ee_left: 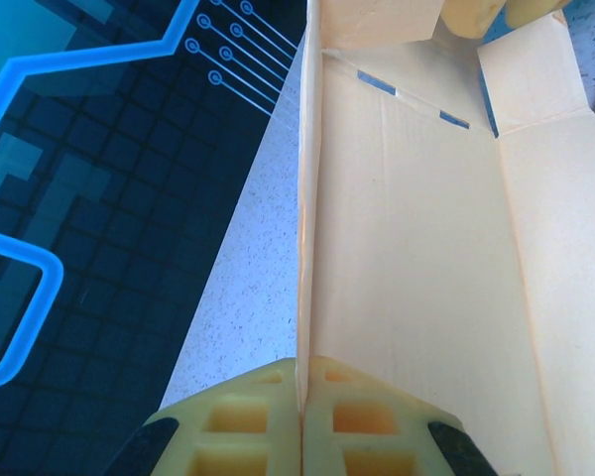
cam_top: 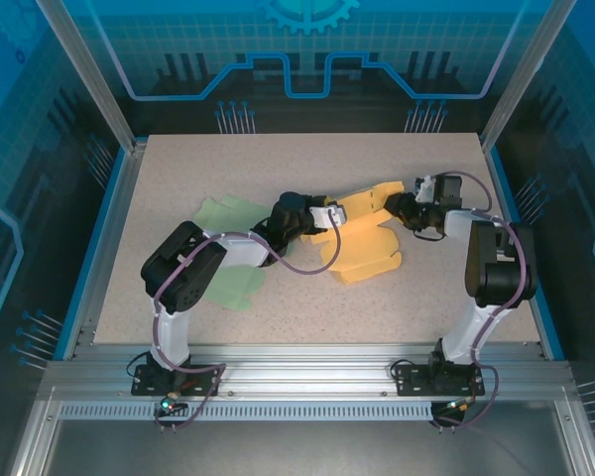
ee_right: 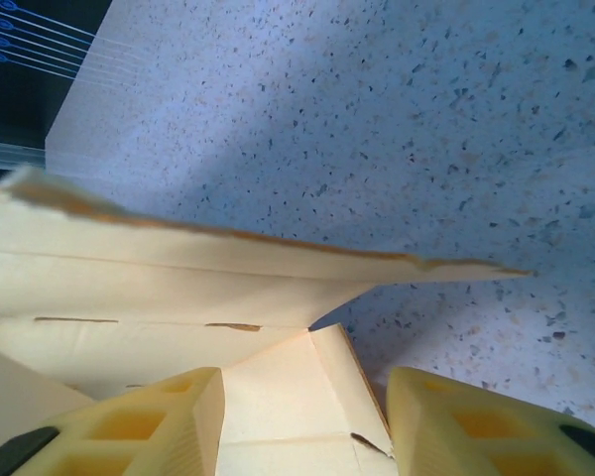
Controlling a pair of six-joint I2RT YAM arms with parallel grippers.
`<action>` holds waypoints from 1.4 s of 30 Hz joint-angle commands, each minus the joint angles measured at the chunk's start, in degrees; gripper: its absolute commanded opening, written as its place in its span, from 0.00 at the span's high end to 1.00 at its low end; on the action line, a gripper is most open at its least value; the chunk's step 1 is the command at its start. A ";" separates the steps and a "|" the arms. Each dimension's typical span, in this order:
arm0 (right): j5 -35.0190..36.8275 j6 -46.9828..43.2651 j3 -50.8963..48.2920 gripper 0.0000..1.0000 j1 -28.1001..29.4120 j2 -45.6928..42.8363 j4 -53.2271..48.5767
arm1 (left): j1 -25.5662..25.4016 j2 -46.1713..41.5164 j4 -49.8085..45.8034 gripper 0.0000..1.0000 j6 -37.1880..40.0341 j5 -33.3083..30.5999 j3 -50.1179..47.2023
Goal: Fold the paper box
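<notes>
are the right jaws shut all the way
No, the right gripper has its jaws apart in its wrist view, with a flap of the yellow paper box in the gap.

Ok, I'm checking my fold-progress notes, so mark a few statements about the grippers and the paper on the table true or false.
1. The left gripper is shut on an edge of the yellow paper box. True.
2. The right gripper is shut tight. False: its fingers stand apart, a box flap between them.
3. A pale green paper sheet lies on the speckled table, left of the box. True.
4. The box is folded closed. False: it lies spread open.
</notes>
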 commanded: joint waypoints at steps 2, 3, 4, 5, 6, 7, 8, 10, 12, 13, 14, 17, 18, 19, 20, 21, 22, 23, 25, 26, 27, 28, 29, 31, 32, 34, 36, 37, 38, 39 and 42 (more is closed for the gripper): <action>-2.51 2.63 -2.29 0.62 1.36 -2.63 3.65 | -0.38 1.21 0.07 1.00 0.21 -0.28 2.53; -2.61 3.26 -2.85 0.65 1.78 -2.75 4.46 | -0.50 1.52 0.03 1.00 0.27 -0.63 2.75; -2.60 3.66 -3.35 0.68 2.14 -2.92 5.00 | -0.53 1.85 0.07 1.00 0.36 -0.82 2.99; -2.54 3.97 -3.73 0.70 2.52 -2.93 5.44 | -0.64 1.99 0.07 1.00 0.43 -1.04 3.12; -2.44 4.20 -3.99 0.70 3.01 -2.98 5.75 | -0.82 2.20 -0.06 1.00 0.58 -1.09 3.30; -2.06 4.29 -4.26 0.71 3.54 -3.00 5.83 | -0.91 2.41 -0.02 1.00 0.71 -1.24 3.50; -1.65 4.41 -4.49 0.71 3.82 -2.93 5.90 | -0.99 2.58 -0.15 1.00 0.87 -1.36 3.65; -1.13 4.76 -4.87 0.73 4.59 -2.46 6.35 | -1.12 2.76 -0.18 1.00 0.95 -1.36 3.96; -0.79 5.02 -4.96 0.75 5.18 -1.50 6.66 | -1.22 2.98 -0.24 1.00 1.35 -1.28 4.19; -0.65 5.29 -4.98 0.76 5.40 -1.05 7.01 | -1.38 3.19 -0.23 1.00 1.87 -1.37 4.26; -0.66 5.51 -4.98 0.76 5.47 -0.43 7.31 | -1.51 3.32 -0.15 1.00 2.46 -1.35 4.30; 0.28 5.61 -4.59 0.76 5.63 0.79 5.74 | -1.73 3.82 0.12 1.00 4.41 -1.45 4.16; 0.94 5.29 -4.54 0.77 5.56 0.80 4.70 | -1.73 3.94 0.11 1.00 4.89 -1.44 4.05; 1.72 4.70 -4.52 0.76 5.46 0.47 3.51 | -1.72 3.88 -0.01 1.00 5.37 -1.36 3.88; 2.36 4.05 -4.48 0.76 5.34 0.05 2.23 | -1.71 3.85 -0.24 1.00 5.98 -1.25 3.71; 3.11 3.10 -4.45 0.76 5.18 -0.70 0.58 | -1.69 3.82 -0.37 1.00 6.76 -1.09 3.46; 3.76 2.03 -4.45 0.75 4.91 -1.55 -0.99 | -1.62 3.77 -0.48 1.00 7.62 -0.97 3.19; 4.31 1.02 -4.43 0.75 4.66 -2.28 -2.62 | -1.59 3.68 -0.57 1.00 8.16 -0.77 2.99; 5.53 -1.31 -4.66 0.75 3.77 -4.50 -5.94 | -1.42 3.57 -1.03 1.00 9.18 -0.63 2.81; 5.68 -2.16 -4.93 0.75 3.25 -5.53 -7.16 | -1.34 3.68 -1.24 1.00 9.45 -0.65 2.82; 5.79 -3.04 -5.30 0.75 2.50 -6.78 -8.42 | -1.37 3.77 -1.31 1.00 9.91 -0.64 2.78; 5.96 -3.75 -5.86 0.75 1.82 -8.24 -9.32 | -1.29 3.92 -1.33 1.00 10.66 -0.66 2.82; 6.07 -4.26 -6.39 0.74 1.09 -9.37 -10.24 | -1.22 4.15 -1.25 1.00 11.46 -0.66 2.82; 6.23 -5.38 -6.48 0.74 -0.42 -11.70 -11.99 | -1.24 4.67 -1.00 1.00 13.27 -0.57 2.60; 6.10 -5.92 -8.25 0.74 -1.18 -12.94 -12.80 | -1.26 4.90 -0.65 1.00 14.11 -0.60 2.48; 6.09 -6.96 -8.76 0.74 -2.62 -15.08 -14.37 | -1.31 5.22 0.10 1.00 15.40 -0.57 2.27; 6.32 -7.68 -8.59 0.72 -4.46 -17.01 -15.79 | -1.25 5.52 1.14 1.00 16.83 -0.44 1.95; 6.32 -7.88 -8.21 0.72 -5.40 -17.63 -16.28 | -1.28 5.53 1.49 1.00 17.29 -0.39 1.92; 6.04 -8.05 -7.46 0.72 -6.50 -17.96 -16.85 | -1.29 5.60 1.94 1.00 17.61 -0.41 1.85; 5.70 -8.08 -7.11 0.72 -7.56 -18.02 -17.25 | -1.27 5.54 2.24 1.00 17.80 -0.25 1.85; 4.35 -8.40 -1.47 0.72 -9.89 -16.09 -18.39 | -1.24 5.62 2.56 1.00 18.36 0.19 1.94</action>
